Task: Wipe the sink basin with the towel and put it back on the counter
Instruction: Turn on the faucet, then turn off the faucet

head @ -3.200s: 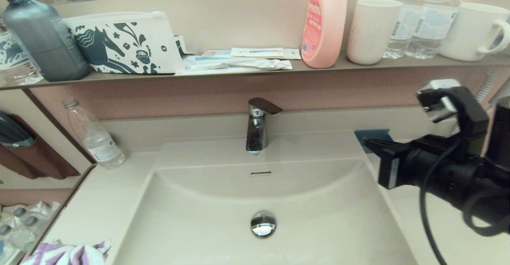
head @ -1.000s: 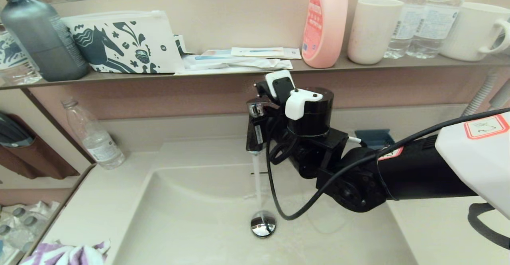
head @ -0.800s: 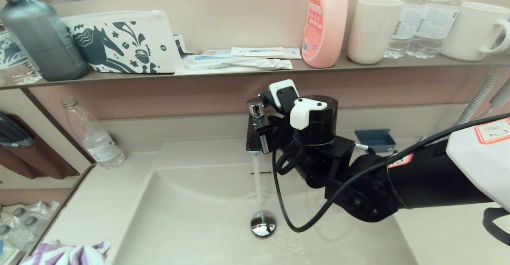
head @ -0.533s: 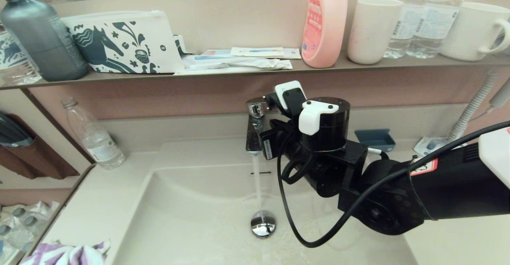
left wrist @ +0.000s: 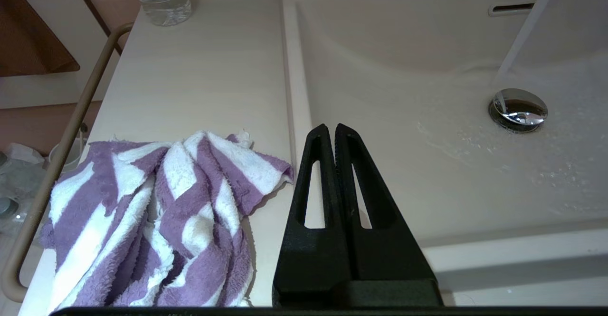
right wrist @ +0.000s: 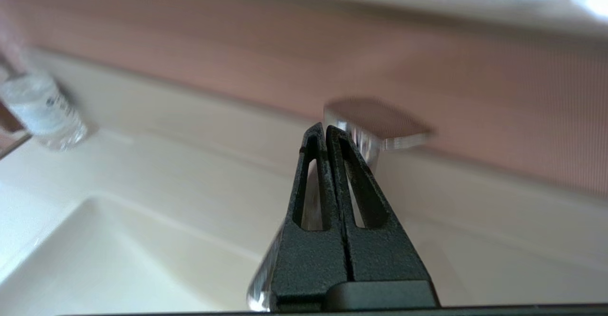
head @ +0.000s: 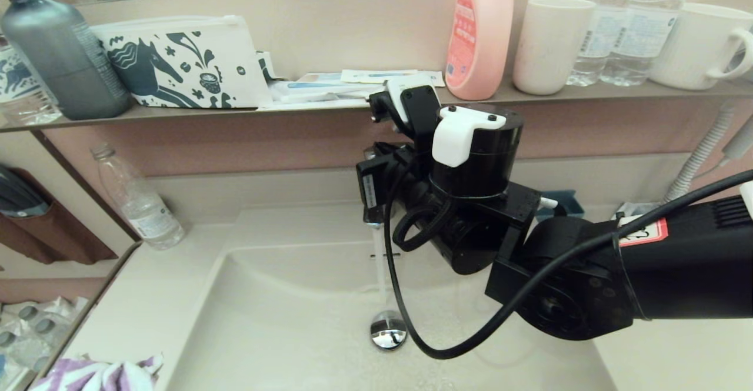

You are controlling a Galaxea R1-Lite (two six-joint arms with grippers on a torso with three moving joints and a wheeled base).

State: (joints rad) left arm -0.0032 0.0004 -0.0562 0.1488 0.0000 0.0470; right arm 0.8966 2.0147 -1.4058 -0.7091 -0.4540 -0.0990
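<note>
The purple and white striped towel (left wrist: 156, 211) lies crumpled on the counter (left wrist: 199, 78) left of the sink basin (left wrist: 427, 164); only its edge (head: 94, 376) shows in the head view. My left gripper (left wrist: 334, 127) hangs shut and empty over the basin's left rim, just right of the towel. My right gripper (right wrist: 325, 127) is shut with its tips at the chrome faucet, just under the faucet handle (right wrist: 375, 123). In the head view the right gripper (head: 369, 188) covers most of the faucet. Water (head: 381, 267) runs down onto the drain plug (head: 388, 330), and the sink basin (head: 282, 320) is wet.
A clear bottle (head: 138, 200) stands on the counter at the back left. The shelf (head: 353, 106) above the faucet holds a grey bottle, a horse-print pouch (head: 182, 64), a pink bottle (head: 479, 32) and cups. A blue tray (head: 562, 203) sits behind my right arm.
My right arm swung in from the right to the faucet and water began running. In the last half second the right gripper rose and shifted slightly left. The towel has not moved.
</note>
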